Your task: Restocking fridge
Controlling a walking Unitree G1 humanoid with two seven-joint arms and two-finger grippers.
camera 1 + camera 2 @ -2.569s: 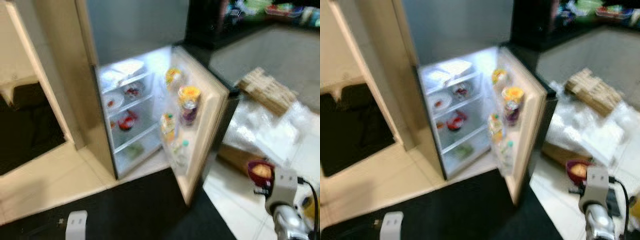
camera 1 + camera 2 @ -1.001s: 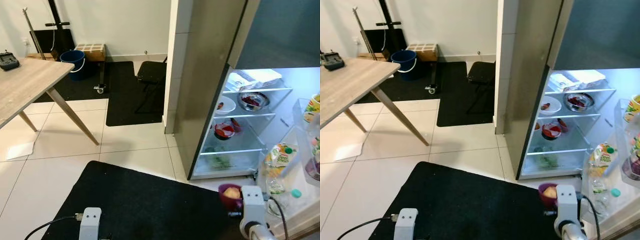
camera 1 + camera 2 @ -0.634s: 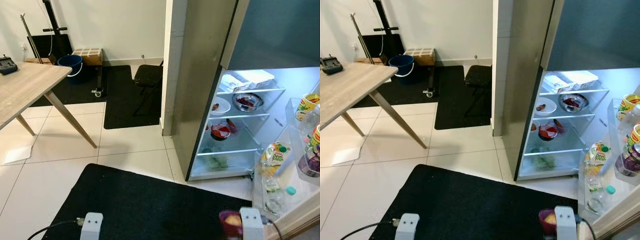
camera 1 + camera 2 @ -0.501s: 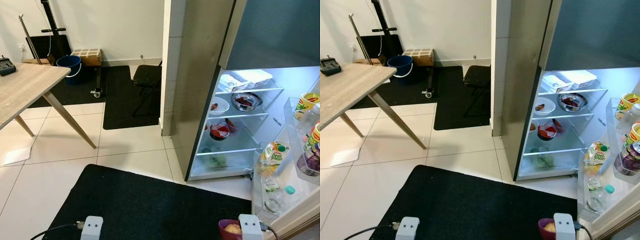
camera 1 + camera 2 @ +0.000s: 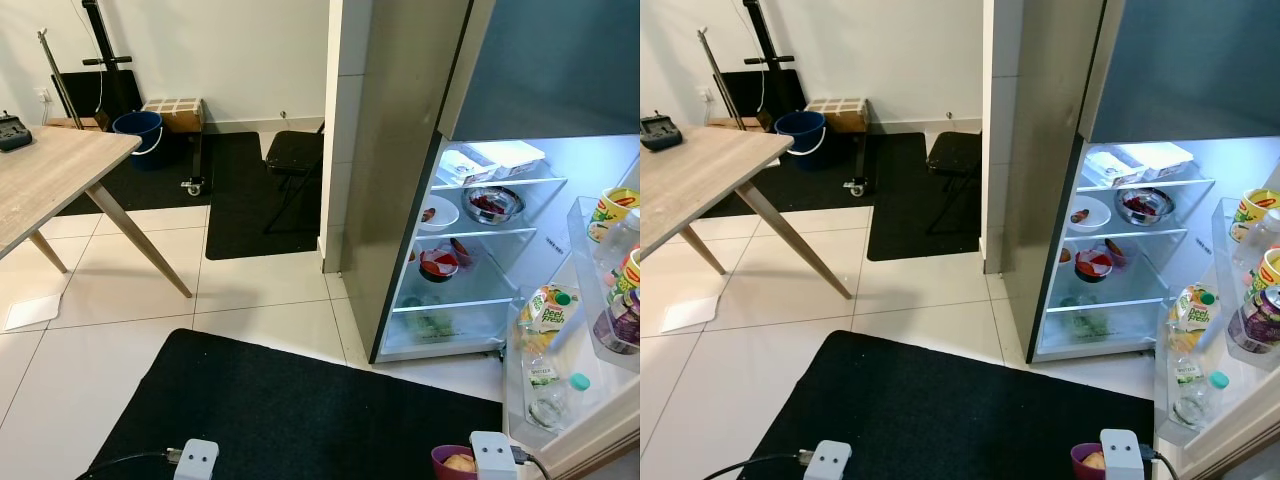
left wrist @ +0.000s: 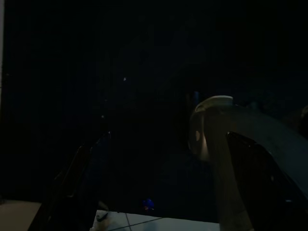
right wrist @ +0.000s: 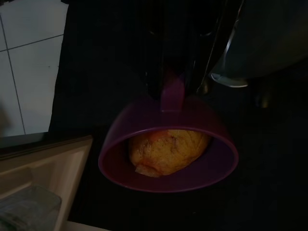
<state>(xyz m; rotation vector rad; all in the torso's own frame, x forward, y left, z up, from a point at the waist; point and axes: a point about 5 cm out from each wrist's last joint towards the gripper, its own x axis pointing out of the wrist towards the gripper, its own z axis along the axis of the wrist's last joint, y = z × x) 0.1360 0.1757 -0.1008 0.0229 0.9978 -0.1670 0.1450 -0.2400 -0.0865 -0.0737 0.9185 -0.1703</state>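
Observation:
The fridge [image 5: 400, 150] stands open at the right, lit inside. Its shelves hold white packets [image 5: 495, 158], a metal bowl [image 5: 493, 203], a small white plate [image 5: 438, 212], a red bowl [image 5: 438, 263] and greens [image 5: 430, 322]. The door racks carry a juice carton [image 5: 548, 305], a bottle [image 5: 545, 385], cups [image 5: 612, 210] and a can [image 5: 1258, 325]. My right gripper [image 7: 172, 84] is shut on the handle of a purple bowl [image 7: 168, 159] with a yellow-orange piece of food [image 7: 168, 147] in it. That bowl [image 5: 452, 462] hangs low over the black mat, just left of the fridge door. My left gripper [image 6: 163, 187] hangs in the dark, its fingers apart.
The open fridge door [image 5: 585, 425] juts out at the lower right. A black mat [image 5: 280, 410] lies underfoot. A wooden table [image 5: 50, 175] stands at the left, with white tiles [image 5: 120, 300] between. A black chair [image 5: 295, 155], a blue bucket [image 5: 132, 128] and a stand sit by the back wall.
The camera has swung left, then settled. My right arm with the purple bowl has sunk toward the bottom edge of the view, and so has the left wrist.

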